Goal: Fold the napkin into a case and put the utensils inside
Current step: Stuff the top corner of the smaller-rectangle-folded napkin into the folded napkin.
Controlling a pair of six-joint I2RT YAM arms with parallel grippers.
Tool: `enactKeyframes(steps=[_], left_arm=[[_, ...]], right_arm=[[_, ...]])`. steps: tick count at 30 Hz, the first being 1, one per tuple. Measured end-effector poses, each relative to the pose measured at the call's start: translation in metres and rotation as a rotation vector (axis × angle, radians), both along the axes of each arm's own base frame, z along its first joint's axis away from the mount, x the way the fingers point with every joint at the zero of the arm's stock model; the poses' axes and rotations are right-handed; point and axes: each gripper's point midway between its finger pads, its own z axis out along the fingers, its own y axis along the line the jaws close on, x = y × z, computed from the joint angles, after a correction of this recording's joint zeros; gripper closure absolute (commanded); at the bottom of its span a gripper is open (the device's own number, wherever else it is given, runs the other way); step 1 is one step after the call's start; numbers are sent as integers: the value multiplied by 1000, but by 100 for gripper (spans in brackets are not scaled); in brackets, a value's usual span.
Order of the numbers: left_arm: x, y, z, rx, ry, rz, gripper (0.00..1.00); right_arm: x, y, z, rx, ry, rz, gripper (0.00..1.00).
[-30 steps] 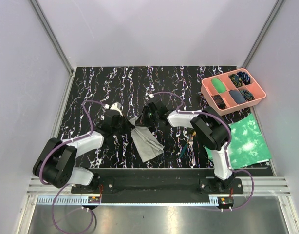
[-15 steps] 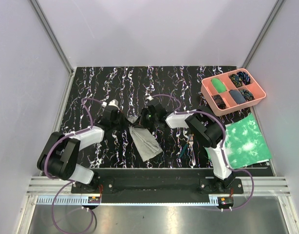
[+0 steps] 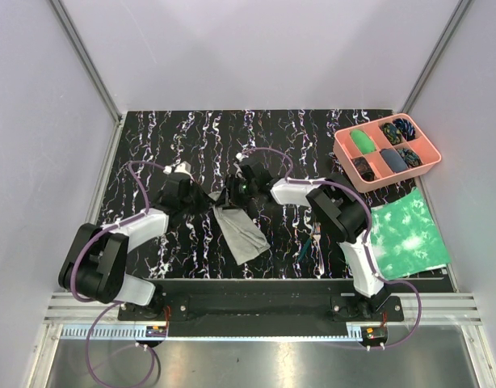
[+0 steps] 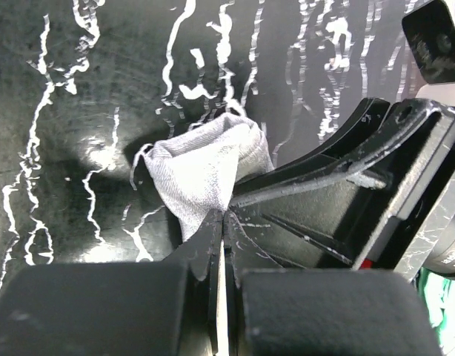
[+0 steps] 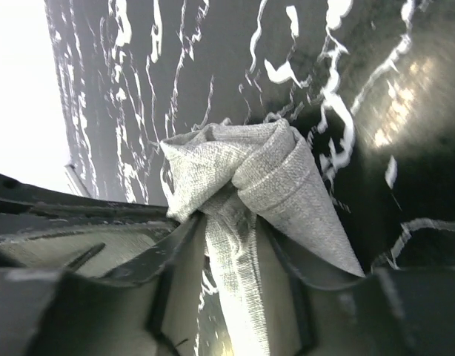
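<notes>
Near centre, left gripper (image 4: 224, 215) pinching napkin (image 4: 205, 167), right gripper (image 5: 229, 222) half-open around it

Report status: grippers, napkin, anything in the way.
Left gripper shut on napkin corner. Right gripper jaws apart, cloth bunched between. Utensils lie right of napkin, not inside. Both grippers crowd napkin's far end.

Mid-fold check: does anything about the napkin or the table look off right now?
Yes. The far end of the napkin is bunched into a twisted lump rather than lying flat. It sits between the parted fingers of the right pincer, while the left pincer is shut on a pinch of the cloth. The near part lies flat.
</notes>
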Motion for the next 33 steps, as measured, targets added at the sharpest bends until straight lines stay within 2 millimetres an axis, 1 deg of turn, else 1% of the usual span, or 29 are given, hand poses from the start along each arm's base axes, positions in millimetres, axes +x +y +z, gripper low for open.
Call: enactKeyframes(steps=[6,9,11,12,13,15,16,17,18,21,24,30,33], left_arm=[[-5,-1,7,-2,-7,-10,100],[-6,-1,6,1,-2,-12,100],[-7,-1,5,2,5,-13,100],[-8,-1,4,3,9,-14,100],[-8,-1,3,3,12,-15,100],[-9,-2,1,2,19,-18,100],[-9,-2,1,1,21,-20,100],[-9,-2,1,0,22,-21,100],[-9,-3,1,-1,21,-22,100],[-9,-3,1,-3,22,-24,100],[-10,-3,1,-5,23,-26,100],[-10,-5,1,-11,25,-33,100],[-11,-6,2,-15,24,-37,100]], right_arm=[[-5,-16,9,-48,-14,28,48],[-7,-23,15,-51,-19,39,47],[-6,-26,19,-44,-22,44,50],[-5,-28,21,-42,-25,43,58],[-4,-30,22,-41,-29,41,72],[-3,-34,24,-39,-35,41,81],[-3,-34,25,-34,-34,43,93],[-2,-34,25,-33,-37,43,97],[-2,-35,26,-31,-37,46,99],[-1,-33,27,-21,-32,51,100],[3,-27,24,-3,-37,60,100],[3,-23,4,-4,-4,72,100],[1,-23,-1,-3,11,78,100]])
